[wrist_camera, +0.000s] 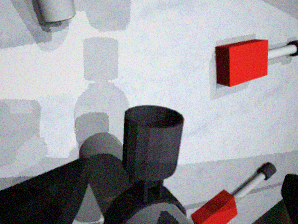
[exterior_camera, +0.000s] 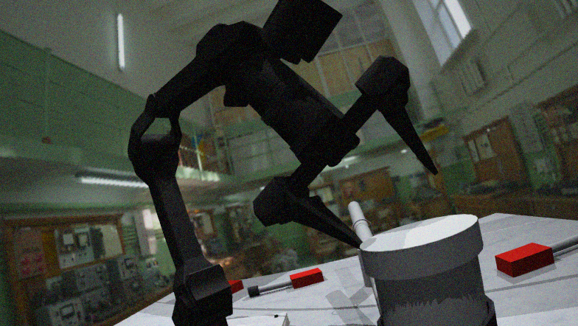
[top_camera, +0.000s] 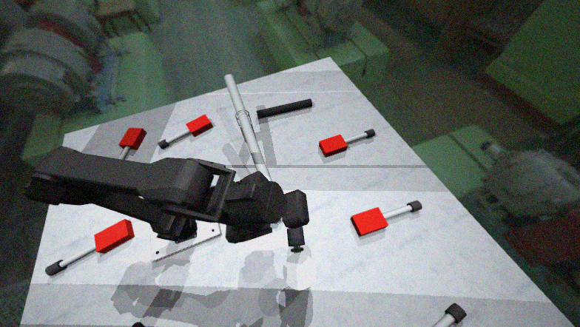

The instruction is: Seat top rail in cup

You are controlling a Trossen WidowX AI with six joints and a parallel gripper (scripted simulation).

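Note:
The grey top rail [top_camera: 247,126] [exterior_camera: 358,222] slopes across the table and passes through the thin wire loop cap. In the wrist view its cut end stops short of the dark rail-end cup [wrist_camera: 153,137] [top_camera: 295,236], with bare table between them. The cup hangs beside the big post [exterior_camera: 433,291], just below its white post cap [exterior_camera: 420,240]. My gripper [top_camera: 271,227] [exterior_camera: 397,207] is open wide and empty. It hovers above the cup and post top, one finger on each side, and touches nothing. The brace band is mostly hidden.
Several red blocks on grey handles lie around, such as those at the right [top_camera: 368,220] [wrist_camera: 241,62], the far right [top_camera: 333,145] and the front left [top_camera: 113,235]. A dark bar [top_camera: 284,108] lies at the back. The arm's base plate [top_camera: 191,243] sits left of centre.

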